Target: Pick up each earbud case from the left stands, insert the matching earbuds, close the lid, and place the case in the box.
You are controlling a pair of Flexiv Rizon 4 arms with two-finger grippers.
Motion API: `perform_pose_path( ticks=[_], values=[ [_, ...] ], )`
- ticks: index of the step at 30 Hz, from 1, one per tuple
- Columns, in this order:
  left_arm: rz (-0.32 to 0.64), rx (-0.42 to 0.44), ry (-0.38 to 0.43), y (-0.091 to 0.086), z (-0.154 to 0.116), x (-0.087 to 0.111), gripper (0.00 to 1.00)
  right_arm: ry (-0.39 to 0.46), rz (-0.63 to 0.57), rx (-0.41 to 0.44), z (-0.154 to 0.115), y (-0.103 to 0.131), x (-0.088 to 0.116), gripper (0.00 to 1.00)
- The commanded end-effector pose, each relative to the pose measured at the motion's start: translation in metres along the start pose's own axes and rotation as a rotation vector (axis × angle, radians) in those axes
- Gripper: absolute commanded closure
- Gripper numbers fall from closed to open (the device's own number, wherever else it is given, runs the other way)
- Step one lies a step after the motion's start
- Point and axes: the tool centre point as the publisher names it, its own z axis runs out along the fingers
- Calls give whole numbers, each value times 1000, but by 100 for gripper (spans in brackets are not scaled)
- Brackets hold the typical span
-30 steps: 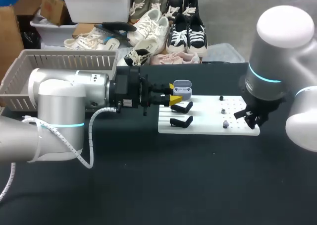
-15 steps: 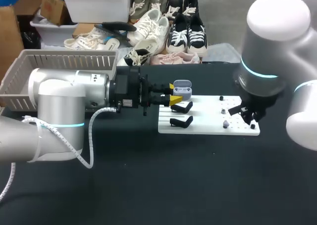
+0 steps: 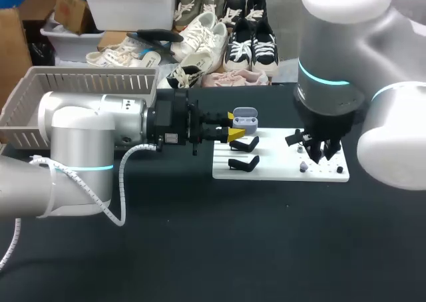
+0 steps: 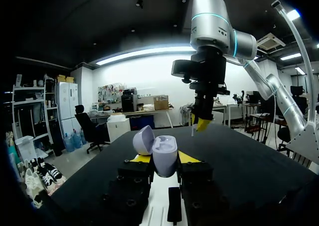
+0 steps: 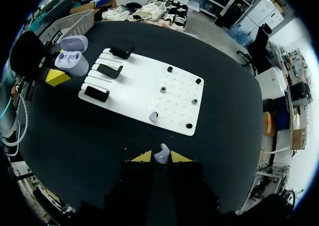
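The left fingers (image 3: pixel 234 136) grip the open lilac earbud case (image 4: pixel 163 156) near the black stands (image 3: pixel 243 162). The right fingers (image 5: pixel 142 157) pinch a lilac earbud (image 5: pixel 161 153) above the white board (image 5: pixel 144 94) on the worktop (image 3: pixel 266 235)

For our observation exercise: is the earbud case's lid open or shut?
Open. The lid of the earbud case, held in the left gripper, stands tilted back, and the body's inner face shows.
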Motion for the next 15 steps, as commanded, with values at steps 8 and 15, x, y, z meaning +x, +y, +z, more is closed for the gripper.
perform_pose_path(
  ticks=[8,15],
  values=[
    [1,-5,0,-1,0,0,100,-8,3,3,0,0,3,100],
    [1,-5,0,-1,0,0,100,-38,64,16,-9,15,-4,100]
  ],
)
